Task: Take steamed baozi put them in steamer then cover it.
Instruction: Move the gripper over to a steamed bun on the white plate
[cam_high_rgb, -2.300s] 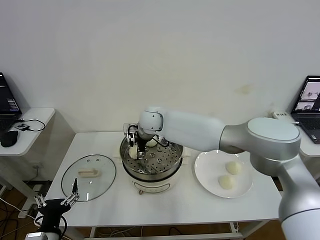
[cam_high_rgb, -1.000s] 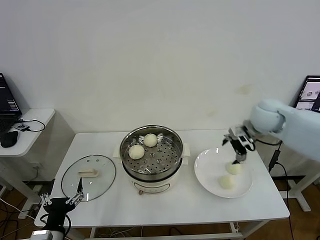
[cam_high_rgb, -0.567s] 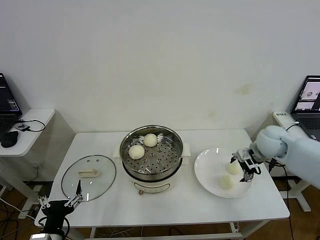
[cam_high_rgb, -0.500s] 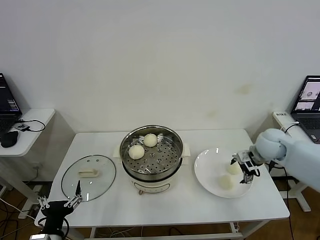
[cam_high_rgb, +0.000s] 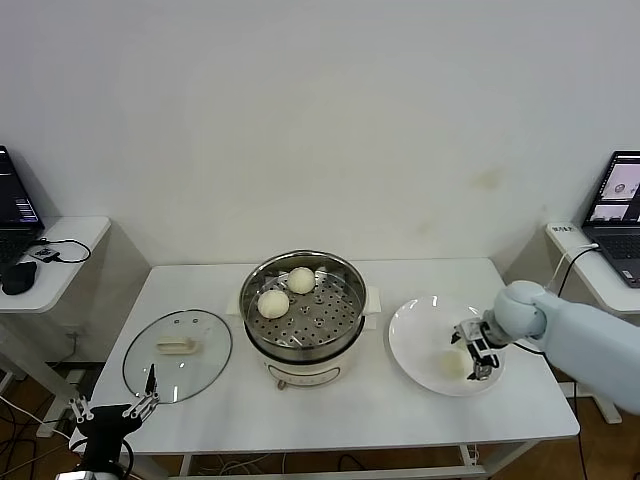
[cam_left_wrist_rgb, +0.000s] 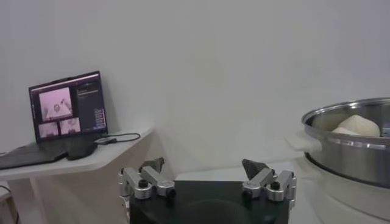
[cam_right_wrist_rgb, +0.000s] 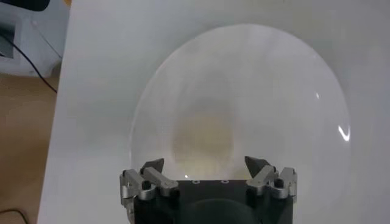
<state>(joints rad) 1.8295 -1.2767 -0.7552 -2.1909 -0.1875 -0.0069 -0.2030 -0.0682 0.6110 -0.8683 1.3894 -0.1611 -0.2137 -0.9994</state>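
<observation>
Nearest the robot, the left gripper (cam_high_rgb: 112, 411) hangs parked above the table's (cam_high_rgb: 350, 410) front left corner, its jaws spread wide on nothing. Just beyond it the cover (cam_high_rgb: 177, 354) lies flat on the table to the steamer's left, handle up. Over on the right, the right gripper (cam_high_rgb: 474, 352) reaches low across the white plate (cam_high_rgb: 420, 330), forearm coming in from the right edge, jaws apart and straddling a baozi (cam_high_rgb: 452, 363) (whether the fingers touch it cannot be told). A second bun shows partly on the plate, beneath the gripper; the wrist view shows the first as a pale blur (cam_right_wrist_rgb: 203, 135) between the fingers. Mid-table stands the steamer (cam_high_rgb: 302, 312), uncovered, with two baozi (cam_high_rgb: 273, 303) on its perforated tray. No readable writing shows anywhere, not even on the laptops (cam_high_rgb: 622, 195) at either side.
</observation>
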